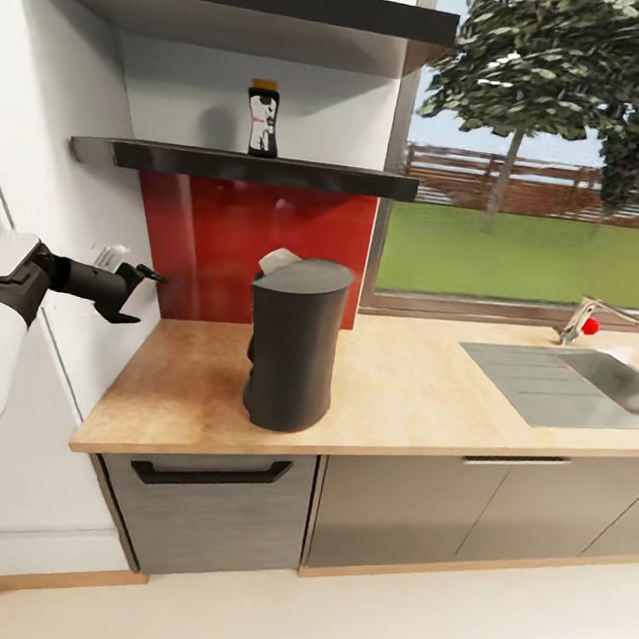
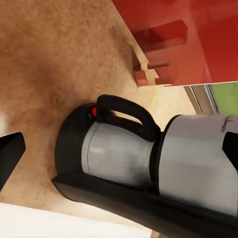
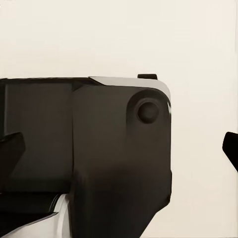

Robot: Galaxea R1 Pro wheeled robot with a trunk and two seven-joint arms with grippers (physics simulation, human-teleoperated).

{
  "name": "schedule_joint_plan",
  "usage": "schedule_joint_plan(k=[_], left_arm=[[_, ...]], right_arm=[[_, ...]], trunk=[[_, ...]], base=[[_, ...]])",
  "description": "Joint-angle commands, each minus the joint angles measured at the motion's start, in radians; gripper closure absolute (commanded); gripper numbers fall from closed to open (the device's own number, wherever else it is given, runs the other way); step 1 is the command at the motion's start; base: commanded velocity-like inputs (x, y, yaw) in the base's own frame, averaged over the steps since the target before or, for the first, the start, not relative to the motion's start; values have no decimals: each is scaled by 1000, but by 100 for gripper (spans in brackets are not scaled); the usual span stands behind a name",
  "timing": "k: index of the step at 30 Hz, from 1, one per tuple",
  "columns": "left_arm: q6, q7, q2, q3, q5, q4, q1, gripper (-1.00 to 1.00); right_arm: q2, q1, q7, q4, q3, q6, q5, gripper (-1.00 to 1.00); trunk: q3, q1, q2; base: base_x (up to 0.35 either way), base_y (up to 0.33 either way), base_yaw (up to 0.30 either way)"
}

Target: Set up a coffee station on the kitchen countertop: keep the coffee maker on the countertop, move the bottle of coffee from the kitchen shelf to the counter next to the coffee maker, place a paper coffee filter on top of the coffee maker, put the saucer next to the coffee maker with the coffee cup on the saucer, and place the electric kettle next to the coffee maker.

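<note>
Beside the countertop (image 1: pixel 402 381), left gripper (image 1: pixel 149 277) spread wide, empty, short of the coffee maker (image 1: pixel 293 344)

A black coffee maker (image 1: pixel 293 344) stands upright on the wooden countertop (image 1: pixel 411 387), with something pale, too blurred to identify, showing at its top rear edge, and the bottle of coffee (image 1: pixel 262 119) stands upright on the dark shelf (image 1: pixel 244 167) above the red backsplash (image 1: pixel 249 240). The left arm reaches in from the left, its left gripper (image 1: pixel 141 281) held over the counter's left end, near the backsplash. To the right, a steel sink (image 1: pixel 573 385) with a faucet (image 1: pixel 590 317) sits below the window (image 1: pixel 554 149).
</note>
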Motion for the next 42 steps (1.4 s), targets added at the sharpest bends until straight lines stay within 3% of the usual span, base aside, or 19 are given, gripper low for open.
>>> schedule_joint_plan(k=[1, 15, 32, 38, 42], left_arm=[[3, 10, 0, 3, 7, -1, -1, -100], [4, 9, 0, -5, 7, 0, 0, -100], [3, 3, 0, -6, 4, 1, 0, -100], [3, -1, -17, -51, 4, 1, 5, -100], [1, -40, -30, -71, 2, 1, 21, -100]], right_arm=[[0, -1, -1, 1, 0, -3, 0, -100], [0, -1, -2, 1, -1, -3, 0, -100], [-1, -1, -2, 2, -2, -3, 1, -100], [-1, -1, -2, 2, -2, -3, 2, -100], [-1, -1, -2, 3, -2, -3, 2, -100]], trunk=[[-2, 1, -2], [-2, 1, -2], [-2, 1, -2], [-2, 1, -2], [-2, 1, -2]], base=[[224, -164, 6], [105, -178, 8], [-80, -28, 186], [-101, -39, 10], [-11, -74, 1]])
